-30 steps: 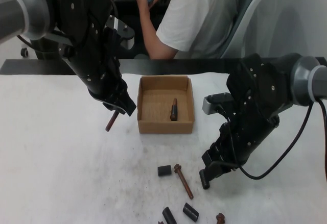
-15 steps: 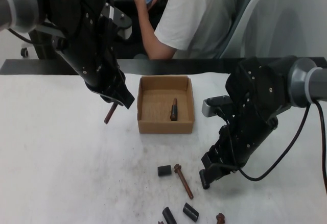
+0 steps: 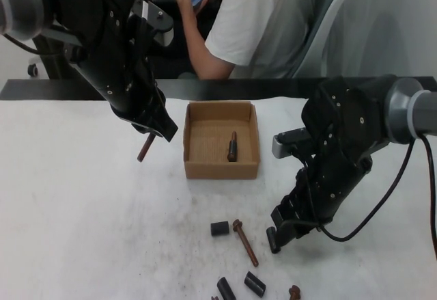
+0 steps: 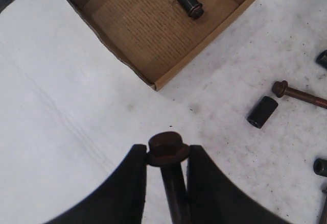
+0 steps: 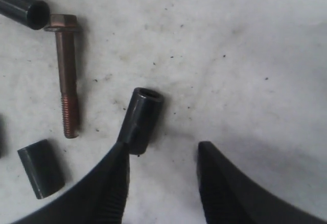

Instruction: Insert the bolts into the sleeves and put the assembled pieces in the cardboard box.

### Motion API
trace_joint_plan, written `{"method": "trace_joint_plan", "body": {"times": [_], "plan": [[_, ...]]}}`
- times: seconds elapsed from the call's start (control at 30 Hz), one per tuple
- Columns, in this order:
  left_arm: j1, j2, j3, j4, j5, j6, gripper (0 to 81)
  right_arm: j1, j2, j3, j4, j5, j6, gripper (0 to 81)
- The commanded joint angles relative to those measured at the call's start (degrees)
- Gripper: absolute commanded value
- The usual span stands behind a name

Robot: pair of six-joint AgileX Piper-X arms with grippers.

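Observation:
My left gripper [image 3: 151, 136] hangs above the bench left of the cardboard box [image 3: 220, 171], shut on a rusty bolt [image 3: 145, 148]; in the left wrist view the bolt's head [image 4: 166, 146] sits clamped between the fingers. The box [image 4: 204, 44] holds one assembled bolt and sleeve [image 3: 232, 147] [image 4: 187, 0]. My right gripper [image 3: 274, 237] is low over the bench at the front right, open [image 5: 162, 147]. A black sleeve [image 5: 141, 119] lies just ahead of it, close to one fingertip. A loose bolt [image 3: 244, 242] [image 5: 66, 76] lies beside it.
More black sleeves lie near the front edge [image 3: 219, 229] [image 3: 255, 283] [image 3: 226, 289], along with another bolt [image 3: 294, 291]. A seated person is behind the bench, not touching anything on it. The bench is bare white on the left and far right.
My left arm has moved only slightly, carrying the bolt with it. The right arm has hardly moved.

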Motion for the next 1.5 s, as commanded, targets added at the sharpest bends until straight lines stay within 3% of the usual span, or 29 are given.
{"method": "trace_joint_plan", "body": {"times": [0.0,0.3,1.23,1.47], "plan": [[0.1,-1.1,-0.6,0.2,0.1,-0.4,0.0,0.5,0.3,0.0,0.4,0.2,0.4,40.5],[0.1,-1.1,-0.6,0.2,0.1,-0.4,0.0,5.3,3.0,0.7,0.0,-0.3,3.8,40.5],[0.1,-1.0,-0.6,0.2,2.6,-1.0,0.0,4.6,2.8,-3.2,1.6,0.8,5.1,40.5],[0.1,-1.0,-0.6,0.2,2.6,-1.0,0.0,4.6,3.1,-3.2,1.5,0.6,3.3,27.4]]}}
